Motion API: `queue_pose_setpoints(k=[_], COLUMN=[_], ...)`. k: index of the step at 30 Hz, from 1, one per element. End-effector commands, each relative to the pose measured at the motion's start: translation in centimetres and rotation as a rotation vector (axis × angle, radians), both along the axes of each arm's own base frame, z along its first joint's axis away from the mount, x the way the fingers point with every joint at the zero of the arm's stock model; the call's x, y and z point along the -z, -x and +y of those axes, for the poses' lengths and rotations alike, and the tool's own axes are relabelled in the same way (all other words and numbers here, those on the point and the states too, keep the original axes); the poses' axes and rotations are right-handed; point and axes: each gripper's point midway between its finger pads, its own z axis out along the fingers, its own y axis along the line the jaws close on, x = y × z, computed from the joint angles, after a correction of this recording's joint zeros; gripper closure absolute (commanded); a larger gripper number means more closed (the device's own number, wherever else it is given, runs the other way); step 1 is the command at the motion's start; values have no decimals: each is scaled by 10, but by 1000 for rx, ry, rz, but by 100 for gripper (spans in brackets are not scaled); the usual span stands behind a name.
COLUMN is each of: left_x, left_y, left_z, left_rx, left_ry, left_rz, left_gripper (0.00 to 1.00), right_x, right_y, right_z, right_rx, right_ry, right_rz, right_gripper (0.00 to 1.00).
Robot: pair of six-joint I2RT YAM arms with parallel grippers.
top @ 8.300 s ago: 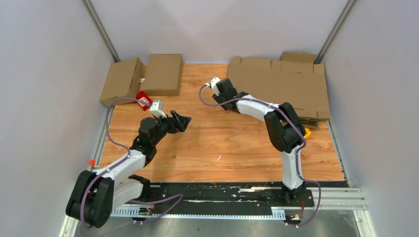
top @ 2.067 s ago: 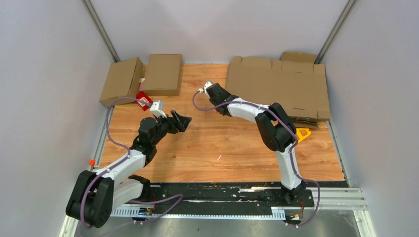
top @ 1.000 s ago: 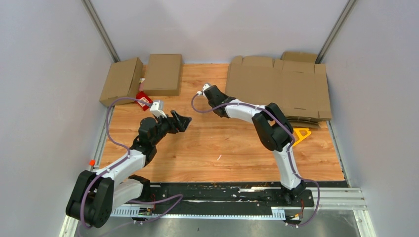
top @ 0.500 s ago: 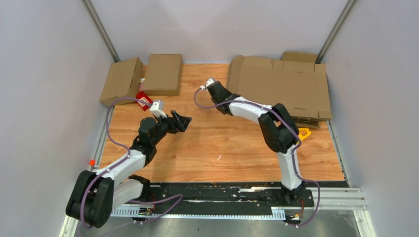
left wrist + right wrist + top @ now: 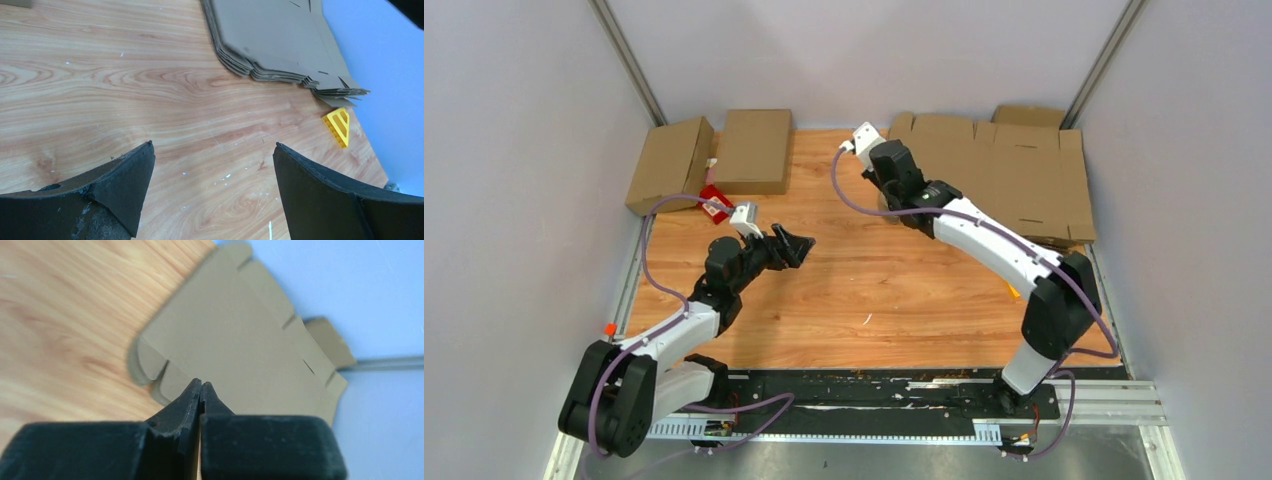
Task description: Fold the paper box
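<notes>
The paper boxes are a stack of flat brown cardboard sheets (image 5: 994, 170) at the back right of the wooden table. The stack also shows in the left wrist view (image 5: 265, 35) and the right wrist view (image 5: 235, 340). My right gripper (image 5: 894, 170) hovers over the stack's left edge. Its jaws (image 5: 201, 381) are pressed together, and I see nothing between the tips. My left gripper (image 5: 796, 245) is open and empty above bare table left of centre, well away from the stack. Its fingers are spread wide in the left wrist view (image 5: 213, 144).
Two folded cardboard boxes (image 5: 669, 165) (image 5: 754, 150) lie at the back left, with a small red object (image 5: 714, 200) in front of them. A yellow plastic triangle (image 5: 337, 125) lies by the stack's near right corner. Grey walls close in on both sides and the back.
My right gripper has swung from the table left of the stack up and back, over the stack's left edge; its elbow has swung out to the right. The left arm has not moved.
</notes>
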Motion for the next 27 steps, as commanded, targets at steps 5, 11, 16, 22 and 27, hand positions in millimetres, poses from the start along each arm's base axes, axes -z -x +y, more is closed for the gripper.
queue_pose_setpoints(k=[5, 11, 16, 22, 27], left_x=[-29, -28, -27, -26, -24], left_y=[-4, -4, -4, -5, -5], left_z=[-17, -14, -10, -9, -9], left_rx=[72, 56, 39, 28, 28], left_ry=[60, 60, 47, 38, 36], left_rz=[-76, -76, -77, -78, -76], left_gripper=[3, 3, 3, 3, 3], right_x=[-14, 24, 55, 85, 104], right_y=[65, 42, 8, -19, -36], right_z=[51, 29, 5, 7, 15], right_rx=[-220, -57, 124, 198, 228], right_ry=[-144, -120, -221, -347, -445], right_rz=[50, 62, 164, 253, 285], right_gripper=[83, 17, 5, 0, 3])
